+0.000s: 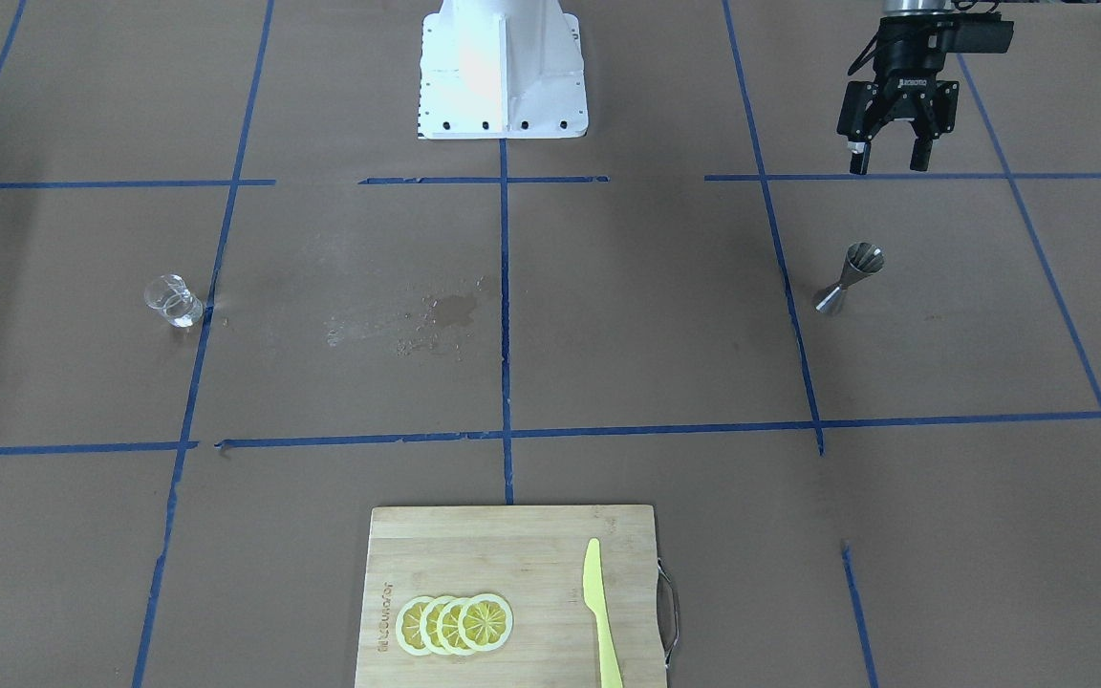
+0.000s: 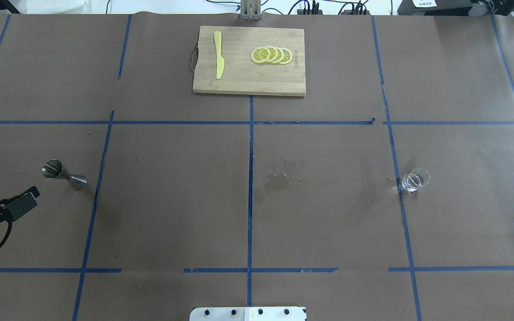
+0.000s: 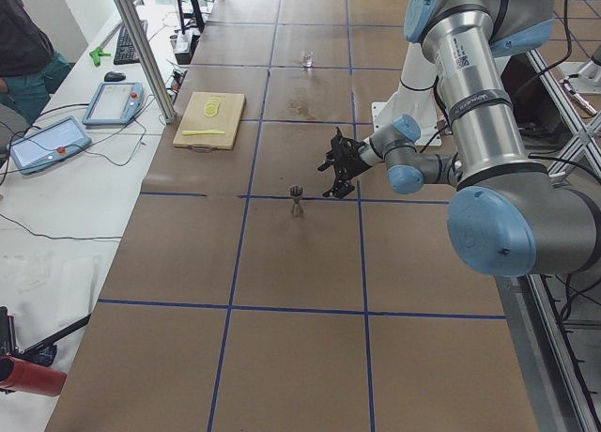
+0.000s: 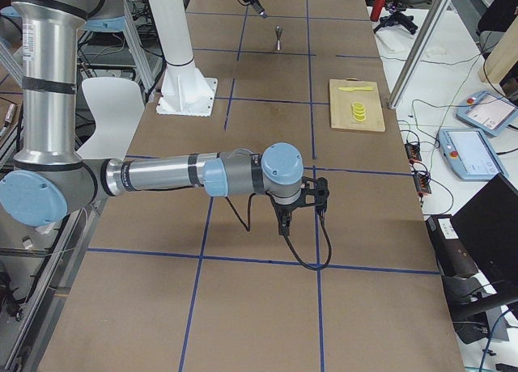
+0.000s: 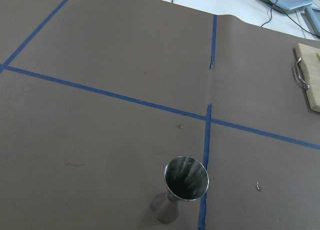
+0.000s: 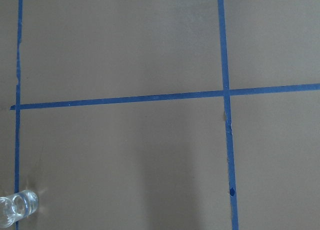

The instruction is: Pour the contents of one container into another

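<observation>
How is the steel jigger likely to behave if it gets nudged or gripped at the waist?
The jigger stands upright on a small cone base with a narrow waist, so a sideways nudge would probably tip it. Once down, its round cones would likely roll. The polished steel looks rigid but possibly slippery.

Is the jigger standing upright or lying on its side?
Upright. The jigger stands on its lower cone with its open upper cone facing up, as the left wrist and exterior left views show.
</observation>
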